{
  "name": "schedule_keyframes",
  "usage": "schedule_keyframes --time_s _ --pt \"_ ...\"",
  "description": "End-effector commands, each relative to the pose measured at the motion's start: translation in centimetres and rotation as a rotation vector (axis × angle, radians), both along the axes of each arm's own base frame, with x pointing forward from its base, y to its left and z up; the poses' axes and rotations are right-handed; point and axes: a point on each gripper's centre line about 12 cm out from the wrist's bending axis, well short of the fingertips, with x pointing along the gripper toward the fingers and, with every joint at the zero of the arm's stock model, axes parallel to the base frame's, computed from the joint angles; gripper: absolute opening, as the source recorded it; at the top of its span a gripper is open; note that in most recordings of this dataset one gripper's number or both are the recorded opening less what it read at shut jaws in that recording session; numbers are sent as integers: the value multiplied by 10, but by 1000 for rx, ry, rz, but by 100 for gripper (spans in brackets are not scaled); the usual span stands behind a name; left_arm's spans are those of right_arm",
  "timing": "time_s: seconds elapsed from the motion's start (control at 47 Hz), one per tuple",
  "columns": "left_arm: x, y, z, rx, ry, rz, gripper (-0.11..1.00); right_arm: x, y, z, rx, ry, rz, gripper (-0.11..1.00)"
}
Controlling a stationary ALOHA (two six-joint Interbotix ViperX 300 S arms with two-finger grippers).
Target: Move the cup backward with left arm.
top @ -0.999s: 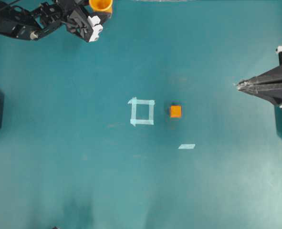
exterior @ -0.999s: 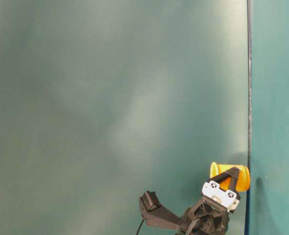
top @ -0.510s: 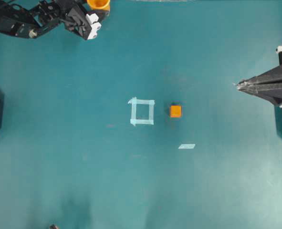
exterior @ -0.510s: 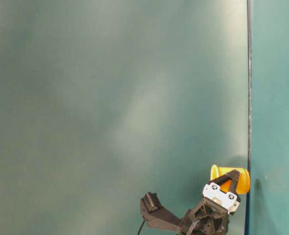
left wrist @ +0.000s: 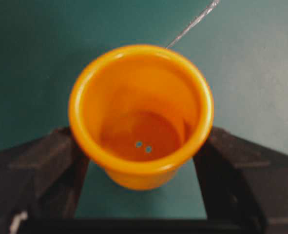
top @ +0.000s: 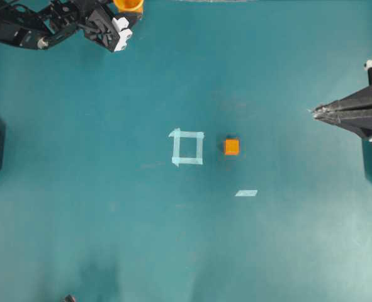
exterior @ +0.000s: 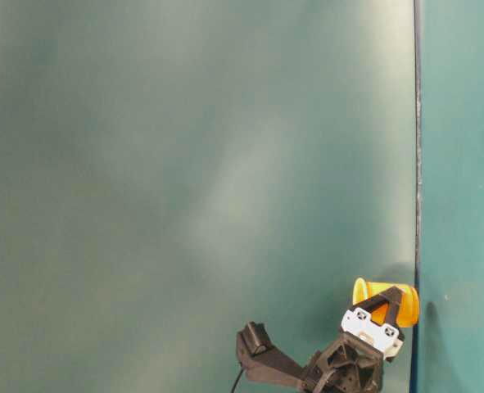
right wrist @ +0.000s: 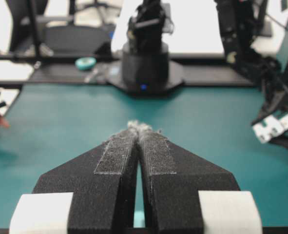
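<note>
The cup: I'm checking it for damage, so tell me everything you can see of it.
The cup is round, glossy yellow-orange plastic, darker orange inside, with a rolled rim and two tiny holes in its base. No cracks show. It stands upright and empty at the mat's far edge, between the left gripper fingers, which flank its sides.

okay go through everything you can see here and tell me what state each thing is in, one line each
cup: upright, empty, between the left gripper's fingers at the far edge of the table.
left gripper: closed on the cup, one finger on each side.
right gripper: shut, holding nothing, off at the side.
orange cube: flat on the table, untouched, beside the tape square.
tape square: stuck flat, nothing inside it.
</note>
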Motion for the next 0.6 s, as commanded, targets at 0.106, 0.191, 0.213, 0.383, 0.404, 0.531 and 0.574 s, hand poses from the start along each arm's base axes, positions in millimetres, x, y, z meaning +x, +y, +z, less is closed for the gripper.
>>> schedule_keyframes --time_s 0.106,0.191,0.213,0.383,0.404,0.531,0.574 --pt "2 5 9 22 -22 4 64 2 0 13 2 -31 0 0" --pt "3 4 8 21 -21 3 65 2 0 12 2 -31 0 0" --pt "2 5 8 19 -20 6 64 2 0 12 2 -31 0 0" --pt "2 5 8 20 -20 4 64 2 0 13 2 -31 0 0" --pt "2 5 8 21 -21 4 64 2 0 13 2 -32 0 0" --pt "2 5 8 21 -22 6 64 2 0 13 2 -32 0 0" --pt "2 5 7 21 -21 4 64 2 0 13 2 -32 0 0"
